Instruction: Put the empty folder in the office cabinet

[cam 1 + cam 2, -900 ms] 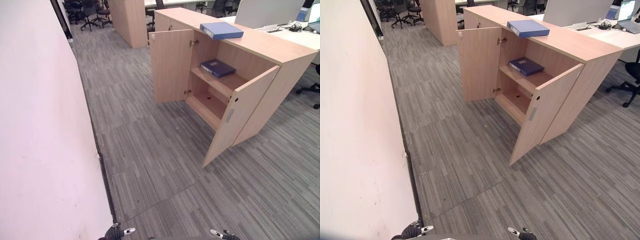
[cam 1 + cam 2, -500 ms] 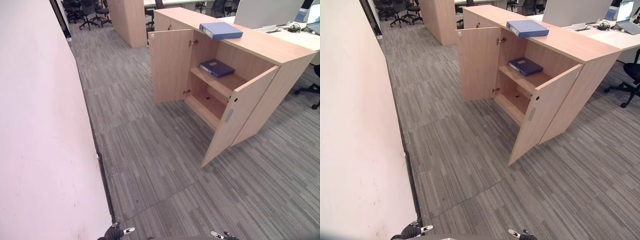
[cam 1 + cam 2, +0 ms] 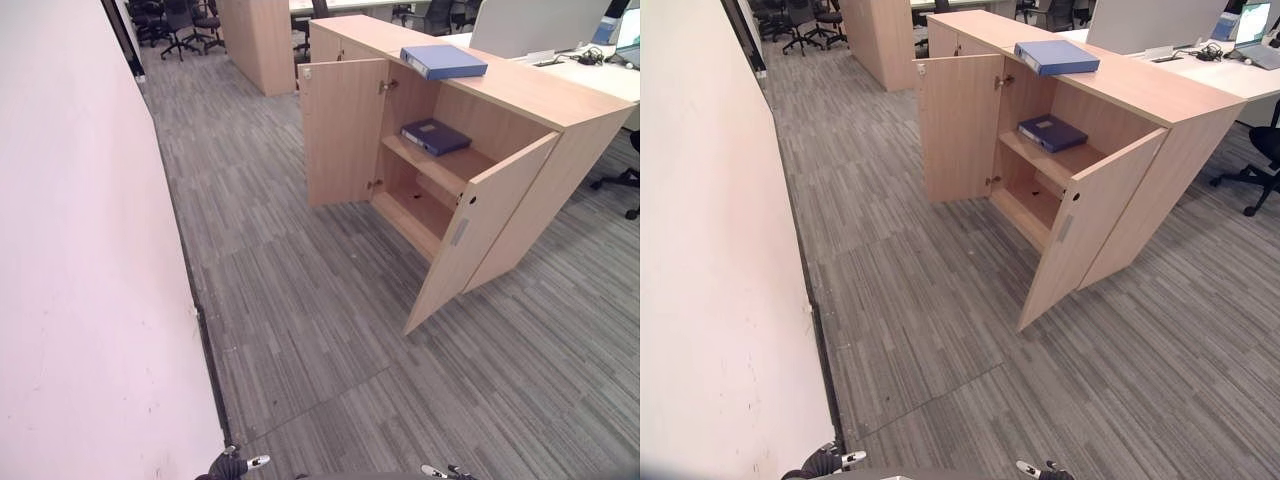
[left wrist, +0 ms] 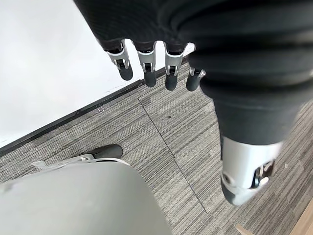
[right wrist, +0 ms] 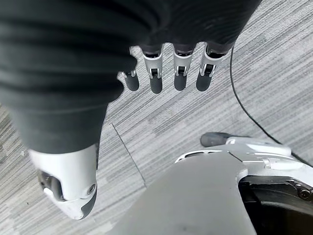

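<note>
A light blue folder lies flat on top of the wooden office cabinet, which stands a few steps ahead to the right. Both cabinet doors are swung open, the left door and the right door. A dark blue folder lies on the upper shelf inside; the lower shelf looks bare. My left hand hangs at my side, fingers straight, holding nothing. My right hand hangs the same way, open and empty. Both hands are far from the cabinet.
A white wall runs along my left. Grey carpet stretches between me and the cabinet. Office chairs and a second wooden unit stand at the back; a desk with a monitor lies behind the cabinet.
The head view has swayed slightly; the folders, the cabinet doors and both hands have not moved.
</note>
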Controlling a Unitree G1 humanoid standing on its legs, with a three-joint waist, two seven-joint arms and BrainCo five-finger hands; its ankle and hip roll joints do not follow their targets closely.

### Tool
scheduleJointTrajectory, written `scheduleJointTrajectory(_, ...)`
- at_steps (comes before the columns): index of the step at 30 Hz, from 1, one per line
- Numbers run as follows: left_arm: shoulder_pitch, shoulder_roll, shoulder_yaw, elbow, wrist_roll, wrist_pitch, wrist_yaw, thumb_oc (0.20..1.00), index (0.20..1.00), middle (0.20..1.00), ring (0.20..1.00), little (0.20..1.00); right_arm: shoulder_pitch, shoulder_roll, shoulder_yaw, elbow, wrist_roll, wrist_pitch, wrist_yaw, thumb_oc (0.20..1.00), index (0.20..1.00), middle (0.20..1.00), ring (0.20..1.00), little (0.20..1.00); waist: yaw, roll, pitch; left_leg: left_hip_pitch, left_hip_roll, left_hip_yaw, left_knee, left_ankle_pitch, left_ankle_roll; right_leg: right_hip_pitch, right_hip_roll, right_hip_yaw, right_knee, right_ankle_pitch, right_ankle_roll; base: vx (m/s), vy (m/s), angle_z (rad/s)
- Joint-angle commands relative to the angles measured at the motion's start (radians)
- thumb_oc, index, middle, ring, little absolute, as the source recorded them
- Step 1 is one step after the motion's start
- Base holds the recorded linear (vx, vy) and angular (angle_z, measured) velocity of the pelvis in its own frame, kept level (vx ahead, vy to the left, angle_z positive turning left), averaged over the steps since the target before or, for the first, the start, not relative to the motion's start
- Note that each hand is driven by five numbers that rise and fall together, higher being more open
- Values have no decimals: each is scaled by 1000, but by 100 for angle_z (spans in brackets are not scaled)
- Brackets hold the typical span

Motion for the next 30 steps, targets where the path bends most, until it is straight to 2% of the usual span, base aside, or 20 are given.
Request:
scheduleJointTrajectory(1, -78, 0, 14, 24, -11, -16, -4, 1000, 1000, 1000, 1000, 1000, -69, -17, 0, 27, 10, -9, 1, 1000, 1000, 1000, 1000, 1000, -11, -6, 29, 35, 99, -8, 12, -36, -87, -20, -60, 9, 9, 12, 91, -8, -49, 3)
scheduleJointTrajectory(9, -90, 6, 16, 26, -20, -12, -5, 1000, 1000, 1000, 1000, 1000, -76, -23, -4, 30, 24, -10, 4, 1000, 1000, 1000, 1000, 1000, -10, -4, 38, 25, 125, -13, 31, -23, -105, -20, -38, 5, 10, -1, 76, 0, -73, 7)
scheduleJointTrajectory(11, -92, 6, 14, 23, -25, -12, -10, 1000, 1000, 1000, 1000, 1000, -78, -26, -5, 28, 30, -13, 5, 1000, 1000, 1000, 1000, 1000, -9, -3, 45, 13, 142, -21, 73, -29, -115, -17, -24, 7, 11, -9, 64, 8, -152, 7)
scheduleJointTrajectory(15, -99, 7, 7, 8, -47, -12, -12, 1000, 1000, 1000, 1000, 1000, -92, -32, -1, 22, 39, -17, 6, 1000, 1000, 1000, 1000, 1000, -4, -10, 77, -68, 166, -42, 241, -47, -135, -18, -5, 25, 24, -26, 35, -36, -148, 5)
scheduleJointTrajectory(18, -112, 2, 1, 3, -59, -11, -10, 1000, 1000, 1000, 1000, 1000, -106, -44, -9, 25, 48, -18, 0, 1000, 1000, 1000, 1000, 1000, 8, -18, 118, -177, 169, -86, 434, 26, -141, 6, 3, 29, 20, -29, 8, -5, -141, 5)
scheduleJointTrajectory(21, -115, 1, 2, -4, -74, -13, -6, 1000, 1000, 1000, 1000, 1000, -104, -53, -13, 26, 55, -16, -2, 1000, 1000, 1000, 1000, 1000, 7, -21, 131, -236, 157, -101, 511, 60, -125, 14, 6, 30, 30, -44, -5, 47, -65, -3)
scheduleJointTrajectory(22, -115, 1, 2, -4, -74, -13, -6, 1000, 1000, 1000, 1000, 1000, -105, -53, -13, 26, 55, -16, -2, 1000, 1000, 1000, 1000, 1000, 7, -21, 131, -237, 157, -101, 513, 59, -125, 14, 6, 30, 30, -45, -5, 46, -21, -5)
scheduleJointTrajectory(24, -113, -1, 2, -8, -77, -14, -5, 1000, 1000, 1000, 1000, 1000, -105, -53, -14, 32, 53, -12, -3, 1000, 1000, 1000, 1000, 1000, 21, -28, 134, -292, 119, -108, 497, 37, -111, 16, 5, 45, 39, -59, -3, 92, -20, 1)
scheduleJointTrajectory(25, -113, -1, 2, -7, -77, -14, -5, 1000, 1000, 1000, 1000, 1000, -105, -53, -13, 36, 51, -10, -4, 1000, 1000, 1000, 1000, 1000, 26, -32, 132, -307, 123, -101, 472, 24, -110, 20, 3, 49, 38, -65, 2, 216, 30, -1)
scheduleJointTrajectory(26, -114, 2, 4, 2, -75, -13, -5, 1000, 1000, 1000, 1000, 1000, -104, -54, -16, 39, 47, -9, -7, 1000, 1000, 1000, 1000, 1000, 34, -39, 125, -338, 153, -82, 411, 35, -121, 36, 1, 53, 37, -81, 9, 252, 80, -3)
scheduleJointTrajectory(29, -113, 6, 3, -2, -87, -11, 1, 1000, 1000, 1000, 1000, 1000, -104, -47, -10, 32, 51, -12, -12, 1000, 1000, 1000, 1000, 1000, 55, -23, 130, -366, 203, -122, 256, 138, -144, 67, 21, 79, 58, -121, 16, 260, 108, -22)
scheduleJointTrajectory(30, -114, 10, 5, -2, -92, -12, 2, 1000, 1000, 1000, 1000, 1000, -107, -45, -5, 28, 55, -14, -13, 1000, 1000, 1000, 1000, 1000, 63, -19, 133, -385, 225, -142, 206, 156, -149, 77, 29, 95, 69, -139, 18, 246, 102, -39)
